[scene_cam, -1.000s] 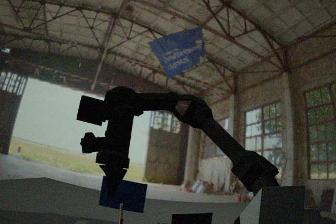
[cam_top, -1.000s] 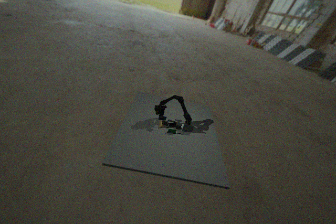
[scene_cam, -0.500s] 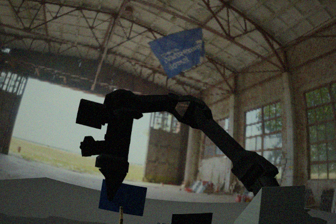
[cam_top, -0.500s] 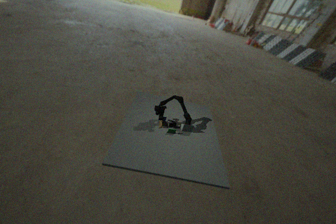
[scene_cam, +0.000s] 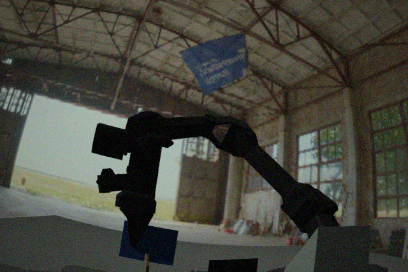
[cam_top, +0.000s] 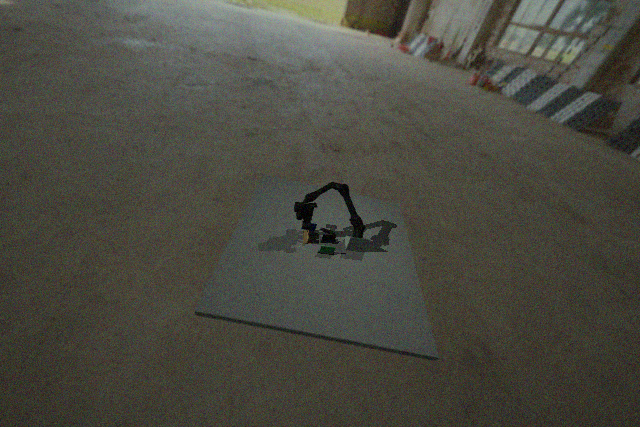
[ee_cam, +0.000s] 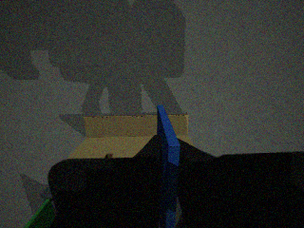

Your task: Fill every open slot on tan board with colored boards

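Dim light fills a hangar-like hall, its trusses and tall windows above a worn floor where a pale grey slab (cam_top: 320, 298) lies. At the left of the exterior view, the gripper (cam_top: 308, 227) (scene_cam: 133, 245) (ee_cam: 162, 140) points straight down, its fingers nearly together and clamped on a blue board (cam_top: 313, 226) (scene_cam: 161, 245) (ee_cam: 166, 135). From there the black arm (cam_top: 338, 186) (scene_cam: 269, 168) runs level from the wrist to a high elbow, then slopes down rightward to its base.

Flat and rectangular, the blue board stands upright, tilted a little in the exterior view, and shows as a thin edge from the wrist. It sits crosswise over the tan board (cam_top: 306, 236) (scene_cam: 147, 262) (ee_cam: 135, 126), whose top meets the blue one's lower edge in the exterior view; whether they are fully locked cannot be told. Right of these in the top view, a green board (cam_top: 326, 250) (ee_cam: 42, 216) lies low, near a dark block (cam_top: 328, 237) (scene_cam: 233, 265).
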Tool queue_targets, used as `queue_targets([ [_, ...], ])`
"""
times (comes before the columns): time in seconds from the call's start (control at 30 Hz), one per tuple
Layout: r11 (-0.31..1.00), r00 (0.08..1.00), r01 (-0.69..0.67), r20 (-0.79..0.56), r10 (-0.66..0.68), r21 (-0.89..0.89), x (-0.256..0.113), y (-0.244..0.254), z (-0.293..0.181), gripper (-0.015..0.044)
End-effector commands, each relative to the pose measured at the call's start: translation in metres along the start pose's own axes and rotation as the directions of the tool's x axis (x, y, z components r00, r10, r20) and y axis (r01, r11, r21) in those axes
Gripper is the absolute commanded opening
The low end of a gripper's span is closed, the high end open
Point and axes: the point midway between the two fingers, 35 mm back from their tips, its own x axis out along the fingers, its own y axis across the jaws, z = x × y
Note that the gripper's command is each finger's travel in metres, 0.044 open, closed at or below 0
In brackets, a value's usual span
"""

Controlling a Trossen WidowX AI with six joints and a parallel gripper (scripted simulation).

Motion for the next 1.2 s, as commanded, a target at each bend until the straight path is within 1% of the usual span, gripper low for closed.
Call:
queue_targets([
  [0.0, 1.0, 1.0, 0.004, -0.006, -0.004, -0.004, 0.0037, 0.0003, -0.0021, 0.0],
  [1.17, 1.0, 1.0, 0.004, -0.006, -0.004, -0.003, 0.0038, -0.0001, -0.0012, 0.0],
])
